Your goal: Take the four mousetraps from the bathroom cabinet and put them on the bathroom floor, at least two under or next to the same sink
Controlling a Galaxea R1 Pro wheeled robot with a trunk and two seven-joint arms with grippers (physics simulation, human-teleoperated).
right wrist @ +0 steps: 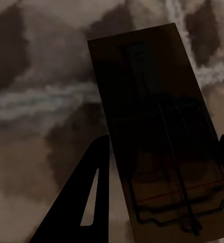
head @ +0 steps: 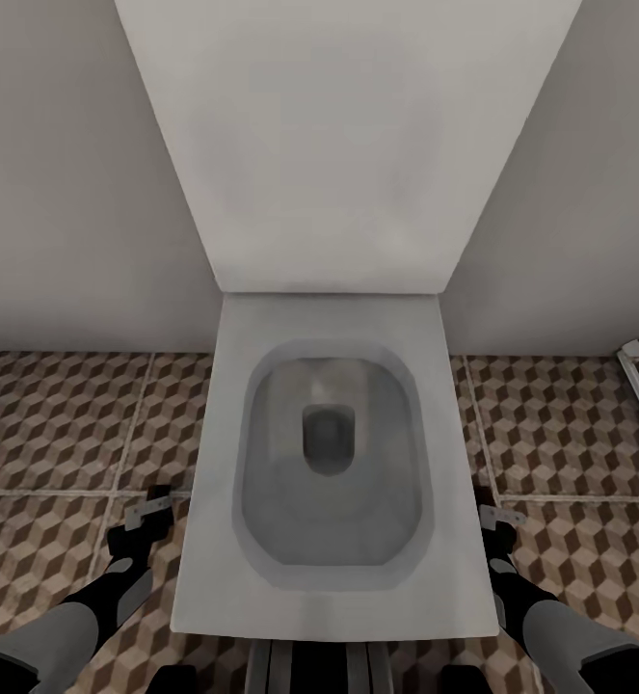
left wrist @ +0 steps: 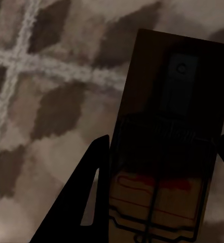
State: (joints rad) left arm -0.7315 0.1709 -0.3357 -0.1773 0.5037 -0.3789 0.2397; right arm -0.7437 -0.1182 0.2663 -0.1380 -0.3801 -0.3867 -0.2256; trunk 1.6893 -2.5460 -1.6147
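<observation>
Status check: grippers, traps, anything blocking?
Left gripper and right gripper each shut on a mousetrap. Both above the bathroom floor. Toilet dead ahead, between arms.

No text, label, brand or number can be read on anything here.

Two mousetraps counted: one mousetrap (left wrist: 168, 147) between the left gripper's (left wrist: 162, 167) fingers, another mousetrap (right wrist: 157, 131) between the right gripper's (right wrist: 162, 177) fingers (each seen over cube-patterned tile). One white toilet (head: 333, 453), flanked by two arms.
</observation>
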